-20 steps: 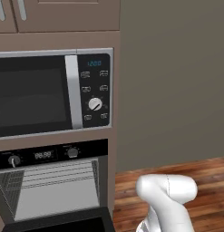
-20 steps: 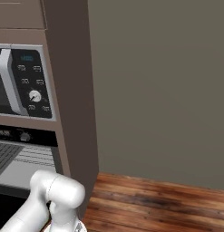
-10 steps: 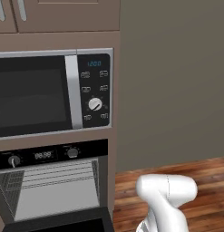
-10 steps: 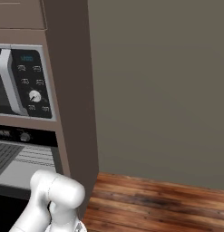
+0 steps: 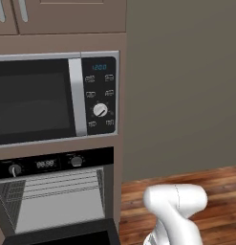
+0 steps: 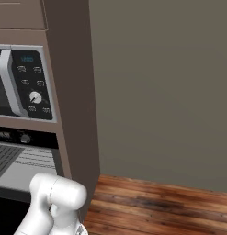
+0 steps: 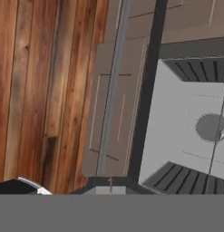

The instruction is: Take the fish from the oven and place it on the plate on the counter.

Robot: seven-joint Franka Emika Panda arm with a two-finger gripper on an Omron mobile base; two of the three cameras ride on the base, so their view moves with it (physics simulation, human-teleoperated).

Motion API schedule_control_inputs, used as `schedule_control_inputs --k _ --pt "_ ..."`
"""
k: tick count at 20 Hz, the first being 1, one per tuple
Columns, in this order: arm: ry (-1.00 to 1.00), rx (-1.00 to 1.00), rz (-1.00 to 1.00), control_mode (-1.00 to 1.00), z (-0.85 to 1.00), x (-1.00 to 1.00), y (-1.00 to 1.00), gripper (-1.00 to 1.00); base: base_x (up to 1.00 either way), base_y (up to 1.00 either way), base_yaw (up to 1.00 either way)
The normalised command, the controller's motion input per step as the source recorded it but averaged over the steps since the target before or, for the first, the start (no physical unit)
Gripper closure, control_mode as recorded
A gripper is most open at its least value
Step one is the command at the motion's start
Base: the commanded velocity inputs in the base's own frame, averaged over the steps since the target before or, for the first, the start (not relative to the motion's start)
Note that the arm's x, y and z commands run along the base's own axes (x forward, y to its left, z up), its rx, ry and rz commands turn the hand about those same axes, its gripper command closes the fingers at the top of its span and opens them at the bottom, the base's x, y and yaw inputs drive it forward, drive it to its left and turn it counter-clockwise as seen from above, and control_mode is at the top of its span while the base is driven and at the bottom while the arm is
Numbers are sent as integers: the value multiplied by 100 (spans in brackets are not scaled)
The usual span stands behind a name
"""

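The oven [image 5: 57, 201] sits with its door dropped open, low at seven o'clock in the left base view, its pale grey cavity and wire racks on show beneath the black control strip with two knobs. And the fish? Not to be picked out on the racks from here; in the hand view there is a round grey patch on the cavity's back wall [image 7: 212, 127] at three o'clock, but that may be a fan and no fish, too blurred to call. Above the oven sits the microwave [image 5: 52, 98], door shut, blue display lit. The white arm [image 5: 177, 210] rises at five o'clock in the left base view, elbow bent beside the cabinet's corner, so the hand hangs low in front of the open door. The hand is closed, with nothing seen between its tips. Judging by that, the grab is not yet made. Room for moving: the door's dark edge [image 7: 147, 86] runs close across the hand view, wooden floor [image 6: 161, 206] opens wide to the right in the base views, and the brown cabinet side [image 6: 73, 92] hems the arm's left.
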Motion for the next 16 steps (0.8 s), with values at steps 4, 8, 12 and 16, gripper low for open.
schedule_control_inputs --k 4,8,12,16 --pt "-19 0 4 -100 100 -22 0 100 0 0 0" --pt "-21 3 3 -100 100 -4 0 100 0 0 0" --pt "-21 7 3 -100 100 0 0 100 0 0 0" --pt "-20 6 1 -100 100 7 -8 100 0 0 0"
